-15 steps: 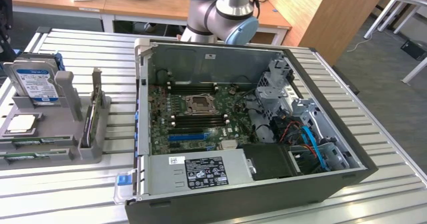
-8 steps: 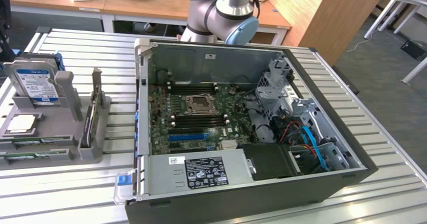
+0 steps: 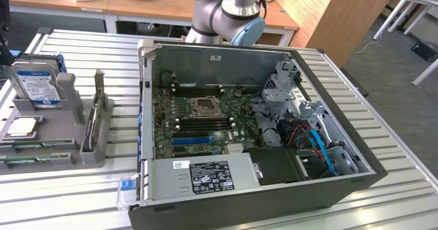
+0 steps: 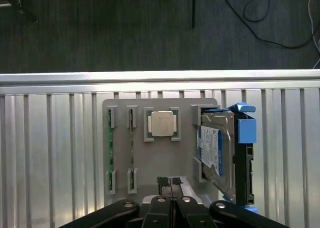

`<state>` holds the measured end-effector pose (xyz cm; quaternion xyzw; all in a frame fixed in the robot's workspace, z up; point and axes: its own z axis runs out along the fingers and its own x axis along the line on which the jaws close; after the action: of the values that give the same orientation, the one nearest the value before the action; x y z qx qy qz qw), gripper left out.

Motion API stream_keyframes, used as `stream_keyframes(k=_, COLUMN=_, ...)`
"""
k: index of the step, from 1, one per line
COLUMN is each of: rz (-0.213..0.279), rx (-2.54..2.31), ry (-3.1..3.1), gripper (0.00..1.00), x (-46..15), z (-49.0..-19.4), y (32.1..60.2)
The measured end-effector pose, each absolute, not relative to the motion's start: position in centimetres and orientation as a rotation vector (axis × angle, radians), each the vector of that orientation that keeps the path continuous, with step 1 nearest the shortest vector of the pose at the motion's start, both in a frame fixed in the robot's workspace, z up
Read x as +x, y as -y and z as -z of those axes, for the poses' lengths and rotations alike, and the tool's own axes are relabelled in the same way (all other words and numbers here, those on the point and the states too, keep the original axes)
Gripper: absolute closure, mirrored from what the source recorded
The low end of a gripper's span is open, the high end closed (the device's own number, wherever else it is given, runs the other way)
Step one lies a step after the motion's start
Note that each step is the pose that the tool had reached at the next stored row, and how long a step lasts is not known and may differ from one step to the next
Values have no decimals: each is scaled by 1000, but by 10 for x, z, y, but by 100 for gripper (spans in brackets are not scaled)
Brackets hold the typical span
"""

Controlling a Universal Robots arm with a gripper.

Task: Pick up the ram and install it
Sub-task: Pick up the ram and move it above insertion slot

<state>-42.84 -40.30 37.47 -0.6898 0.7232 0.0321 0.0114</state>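
Nothing is done yet: the ram (image 4: 131,148) stands on edge in its slot of the grey holder (image 4: 160,158) on the slatted surface (image 4: 50,153), and the pincer (image 4: 170,181) hovers well clear of it, tips together and empty. The hard drive (image 4: 212,153) carries a blue-and-white label, its print too small to read.

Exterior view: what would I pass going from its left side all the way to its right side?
Blue-labelled hard drive → upright card → CPU socket → blue cables
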Motion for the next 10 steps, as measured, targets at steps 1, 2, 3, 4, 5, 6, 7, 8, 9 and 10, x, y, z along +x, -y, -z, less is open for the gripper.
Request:
stream_keyframes(k=1, rz=-100, rx=-2153, ry=-2255, gripper=89, x=-428, z=-375, y=403)
stream_keyframes(k=2, rz=-100, rx=-2153, ry=-2255, gripper=89, x=-428, z=-375, y=403)
stream_keyframes(k=3, rz=-100, rx=-2153, ry=-2255, gripper=89, x=-428, z=-375, y=403)
stream_keyframes(k=4, rz=-100, rx=-2153, ry=-2255, gripper=89, x=-428, z=-375, y=403)
stream_keyframes(k=5, rz=-100, rx=-2154, ry=-2254, gripper=89, x=-428, z=-375, y=404)
stream_keyframes(k=6, rz=-100, rx=-2154, ry=-2254, gripper=89, x=-428, z=-375, y=405)
stream_keyframes(k=7, rz=-100, rx=-2155, ry=-2253, gripper=89, x=-428, z=-375, y=407)
stream_keyframes(k=8, rz=-100, rx=-2155, ry=-2253, gripper=89, x=-428, z=-375, y=408)
stream_keyframes(k=9, rz=-101, rx=-2156, ry=-2252, gripper=89, x=-428, z=-375, y=409)
stream_keyframes(k=10, rz=-100, rx=-2156, ry=-2252, gripper=89, x=-428, z=-375, y=410)
